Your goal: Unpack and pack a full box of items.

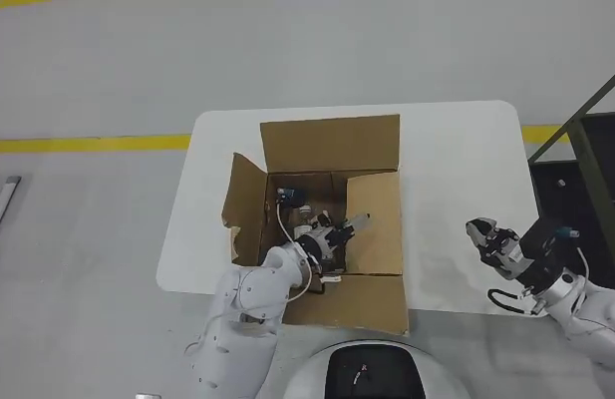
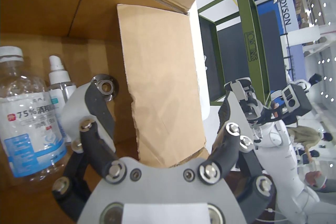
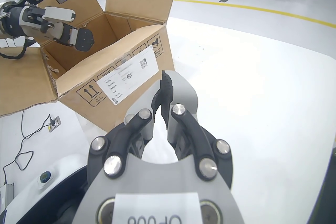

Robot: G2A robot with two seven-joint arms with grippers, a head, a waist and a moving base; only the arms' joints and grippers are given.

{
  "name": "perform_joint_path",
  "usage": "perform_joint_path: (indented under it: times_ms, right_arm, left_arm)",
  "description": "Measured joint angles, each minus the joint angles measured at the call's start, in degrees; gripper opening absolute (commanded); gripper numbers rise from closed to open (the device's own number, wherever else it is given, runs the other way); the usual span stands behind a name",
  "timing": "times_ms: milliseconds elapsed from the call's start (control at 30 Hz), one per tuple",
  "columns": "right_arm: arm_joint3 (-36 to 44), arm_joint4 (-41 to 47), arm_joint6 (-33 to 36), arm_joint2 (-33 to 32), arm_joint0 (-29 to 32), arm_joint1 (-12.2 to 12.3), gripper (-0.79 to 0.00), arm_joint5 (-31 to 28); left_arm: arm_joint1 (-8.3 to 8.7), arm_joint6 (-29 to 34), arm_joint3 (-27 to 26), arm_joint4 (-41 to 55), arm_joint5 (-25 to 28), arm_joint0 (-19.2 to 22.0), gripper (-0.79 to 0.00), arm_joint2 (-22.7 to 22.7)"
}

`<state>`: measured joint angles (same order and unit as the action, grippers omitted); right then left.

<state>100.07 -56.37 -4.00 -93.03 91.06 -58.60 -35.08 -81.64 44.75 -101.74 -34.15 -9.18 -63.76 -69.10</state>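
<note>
The cardboard box [image 1: 332, 145] stands on the white table [image 1: 457, 160] with its flaps opened, so an arm can enter from above. The left gripper [image 2: 168, 93] is at the opening, close to one side flap, its jaws released and holding nothing. Inside, a clear bottle [image 2: 29, 117] and a small spray bottle [image 2: 59, 78] are side by side, probably waiting to be taken out. The right gripper [image 3: 164, 93] hangs over the table beside the box, jaws clenched on nothing, I think to keep out of the way.

Bright, even light; the open brown cardboard box [image 1: 332, 145] lies dimmer inside, around the left gripper [image 2: 169, 88]; wrist-view edges bow.
</note>
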Motion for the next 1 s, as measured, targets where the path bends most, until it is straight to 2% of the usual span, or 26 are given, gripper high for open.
perform_joint_path:
  times_ms: [333, 467, 833, 967, 1000]
  right_arm:
    - [-0.40, -1.26, 0.19, 1.21, -0.09, -0.21, -0.785, -0.18]
    - [-0.30, -1.56, 0.50, 1.91, -0.26, -0.30, -0.785, -0.27]
    - [-0.27, -0.86, 1.89, 4.00, -1.72, -0.63, -0.785, 0.18]
    - [-0.42, 0.14, 2.00, 3.24, -1.83, -0.69, -0.785, 1.50]
    - [-0.49, 0.62, 2.16, 2.88, -1.80, -0.70, -0.711, 2.04]
  left_arm:
    - [0.31, 1.19, 4.51, 3.81, 1.86, -0.56, 0.000, 0.91]
    - [0.41, 0.94, 4.76, 5.00, 2.16, -0.52, 0.000, 0.83]
    - [0.31, 1.39, 0.40, 15.92, 0.63, -0.34, 0.000, 1.05]
    - [0.32, 1.80, -1.29, 17.13, 0.77, 0.67, 0.000, 1.97]
    - [0.30, 1.63, -1.76, 17.57, 0.72, 0.93, 0.000, 2.18]
